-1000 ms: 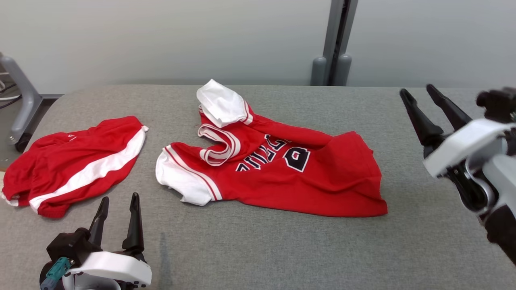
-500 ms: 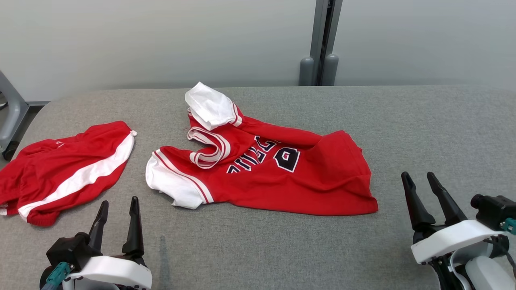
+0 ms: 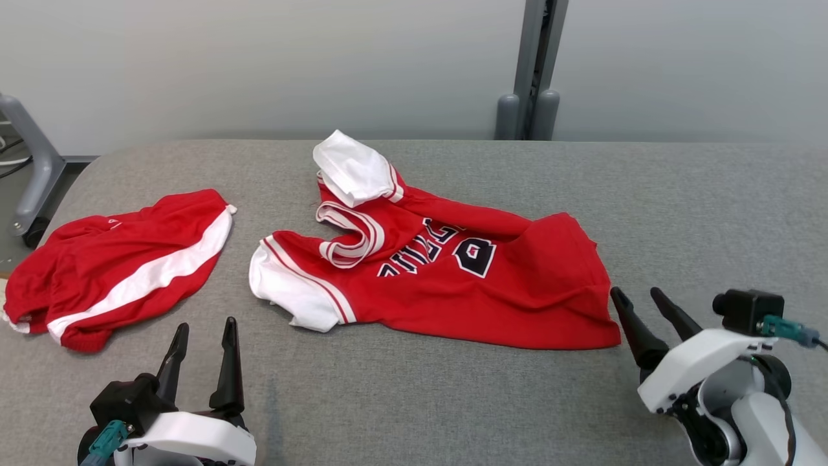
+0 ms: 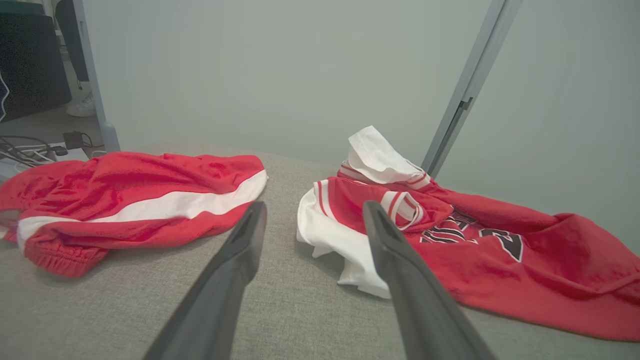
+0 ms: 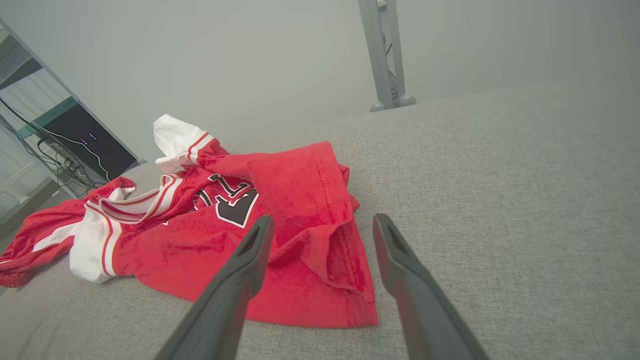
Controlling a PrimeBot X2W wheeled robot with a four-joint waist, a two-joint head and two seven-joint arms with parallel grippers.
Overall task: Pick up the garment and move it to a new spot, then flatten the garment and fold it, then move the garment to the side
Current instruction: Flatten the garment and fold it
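Your jersey [image 3: 453,285] lies crumpled in the middle of the grey counter [image 3: 711,207]. Its front faces up, with dark lettering showing. The collar and both white sleeves point toward the robot's left, and the far sleeve is bunched up and stands off the cloth. The red hem faces the robot's right.

On the left side of the counter you have a second piece, red shorts [image 3: 123,265] with a white stripe, also rumpled. A strip of bare counter keeps them apart from the jersey's near sleeve, so the two do not touch.

Your left fingers [image 3: 228,375] are spread and hold nothing. They sit low at the near edge. In the left wrist view those fingers [image 4: 235,270] point at the gap between the shorts [image 4: 125,185] and the jersey [image 4: 500,270].

Your right fingers [image 3: 637,336] are spread too, and empty. Their tips are just beside the near corner of the hem. In the right wrist view the fingers [image 5: 245,265] frame that corner of the jersey [image 5: 210,245]. They do not touch the cloth.

To the right of the hem the counter is bare. Behind the counter a grey post [image 3: 540,65] rises against the pale wall, well apart from the jersey. A grey frame leg [image 3: 32,168] stands off the left end, beyond the shorts.
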